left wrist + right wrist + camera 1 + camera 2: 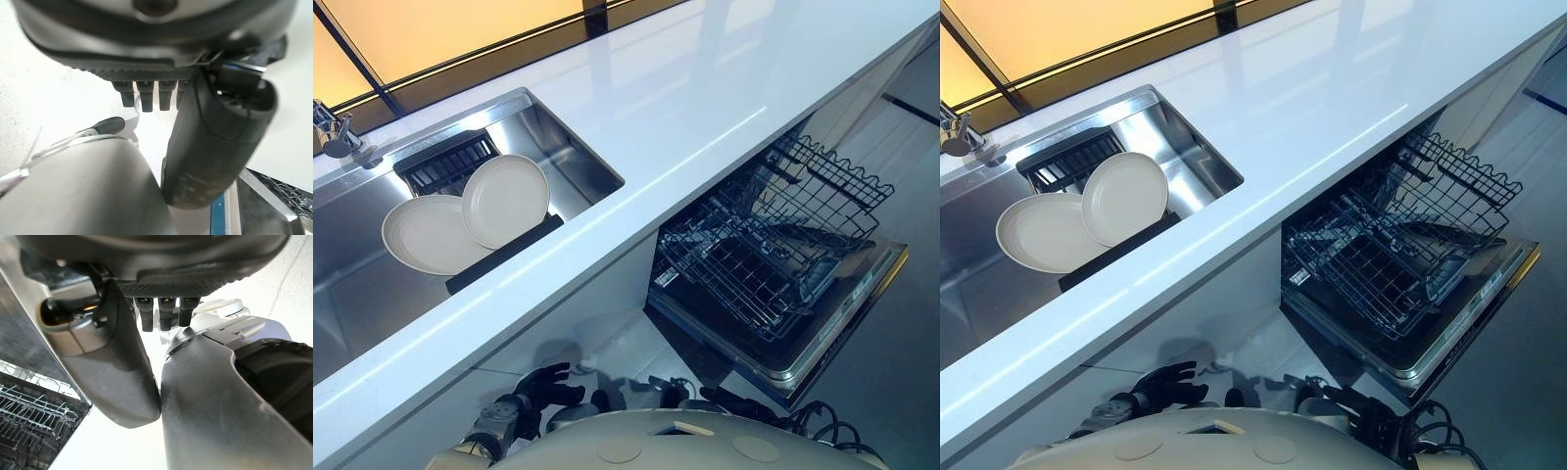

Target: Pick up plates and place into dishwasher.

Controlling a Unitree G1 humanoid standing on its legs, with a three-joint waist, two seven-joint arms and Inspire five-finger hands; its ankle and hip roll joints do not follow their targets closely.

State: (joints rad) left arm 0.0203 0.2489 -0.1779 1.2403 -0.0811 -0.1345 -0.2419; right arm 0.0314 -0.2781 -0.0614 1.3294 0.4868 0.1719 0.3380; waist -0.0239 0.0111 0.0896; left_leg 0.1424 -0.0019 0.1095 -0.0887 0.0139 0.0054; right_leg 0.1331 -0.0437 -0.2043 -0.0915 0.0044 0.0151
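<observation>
1. Two cream plates were seen in the steel sink (pixel 582 162) at the left: a flatter plate (pixel 426 235) lying low, and a second plate (pixel 506 200) leaned on it, tilted, against a black rack (pixel 445 162).
2. The left hand (pixel 546 385) was held low under the white countertop (pixel 705 98), its fingers relaxed and apart, nothing in it.
3. The plates were up and to the left of this hand, so it was judged the nearer one.
4. The right hand (pixel 166 308) was seen from its wrist, fingers straight, empty.
5. The dishwasher rack (pixel 773 245) was pulled out at the right, with no plate in it.
</observation>
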